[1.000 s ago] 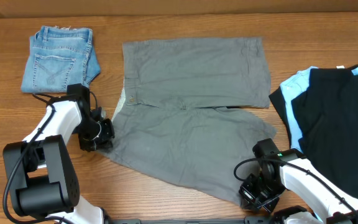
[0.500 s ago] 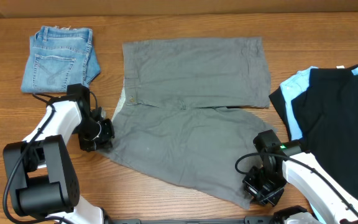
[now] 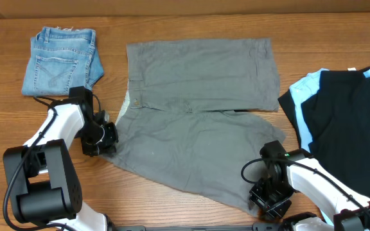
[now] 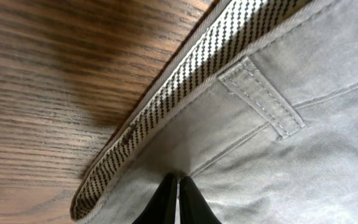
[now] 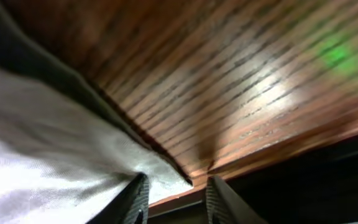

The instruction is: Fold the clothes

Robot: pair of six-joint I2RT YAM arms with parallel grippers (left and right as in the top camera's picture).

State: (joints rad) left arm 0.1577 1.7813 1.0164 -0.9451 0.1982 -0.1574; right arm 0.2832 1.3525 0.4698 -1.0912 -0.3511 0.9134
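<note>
Here, the plain mid-grey woven shorts (image 3: 198, 96) are laid across the middle of the wooden bench (image 3: 172, 25), one leg far and one near. The left fingers (image 4: 165, 202) are pressed together on the cloth just below the stripe-lined waistband at the left edge. The right fingers (image 5: 135, 198) are held apart at the near right hem corner, which is seen between them

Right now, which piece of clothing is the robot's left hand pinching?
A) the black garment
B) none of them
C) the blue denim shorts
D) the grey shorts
D: in the left wrist view the left hand is closed on the grey shorts, just under the striped waistband lining; the denim shorts and black garment lie off to the sides.
</note>
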